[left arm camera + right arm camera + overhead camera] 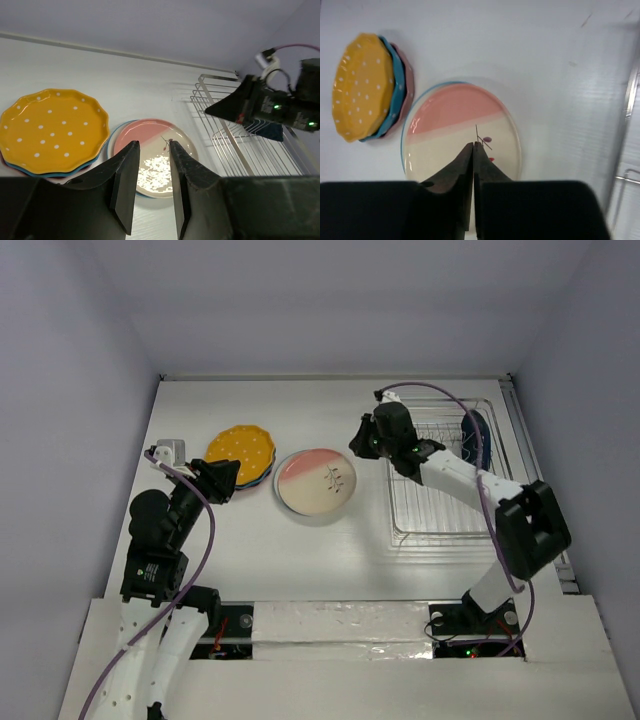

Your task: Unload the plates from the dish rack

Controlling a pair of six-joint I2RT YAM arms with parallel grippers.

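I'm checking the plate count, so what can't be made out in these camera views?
Under the orange plate: right wrist view shows only a teal rim and a pinkish rim; patterns covered.
Beneath the pink-and-cream plate: only a blue rim shows, right wrist view.
Navy plate: left wrist view, the right arm covers most of it.
Dish rack: cut off by the right wrist view's edge.

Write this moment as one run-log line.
dish rack: navy plate inside | table: orange-topped stack, pink-cream plate | left gripper: open | right gripper: shut, empty
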